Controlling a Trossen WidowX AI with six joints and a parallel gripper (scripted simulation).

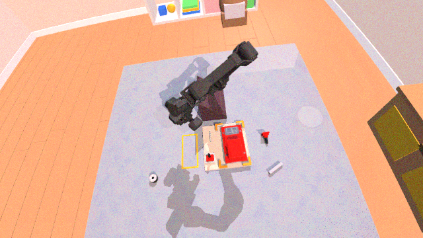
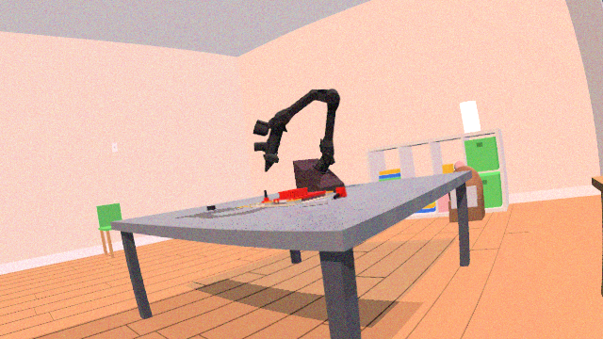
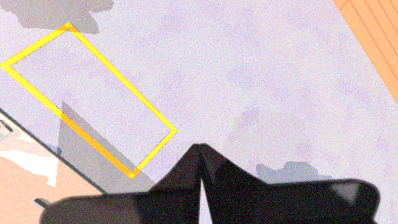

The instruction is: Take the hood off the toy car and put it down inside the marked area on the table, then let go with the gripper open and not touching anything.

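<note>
The toy car (image 1: 235,150) (image 2: 293,193) is red and lies on the right part of a beige board (image 1: 215,140) (image 3: 25,185). Its large red upper panel is in place, but the hood's own outline is too small to tell. The marked area, a yellow rectangle (image 1: 182,152) (image 3: 122,78), lies on the table left of the board in the top view, with nothing standing in it. My gripper (image 2: 268,169) (image 3: 199,150) is shut and empty. It hangs above the table near one end of the rectangle, away from the car. The arm hides its fingertips in the top view.
A small red part with a black peg (image 1: 209,158) stands on the board's near-left corner. A black-and-white wheel (image 1: 153,178) (image 2: 211,207) lies at the left. A red-and-black piece (image 1: 265,135) (image 2: 340,192) and a pale bar (image 1: 275,168) lie right of the board.
</note>
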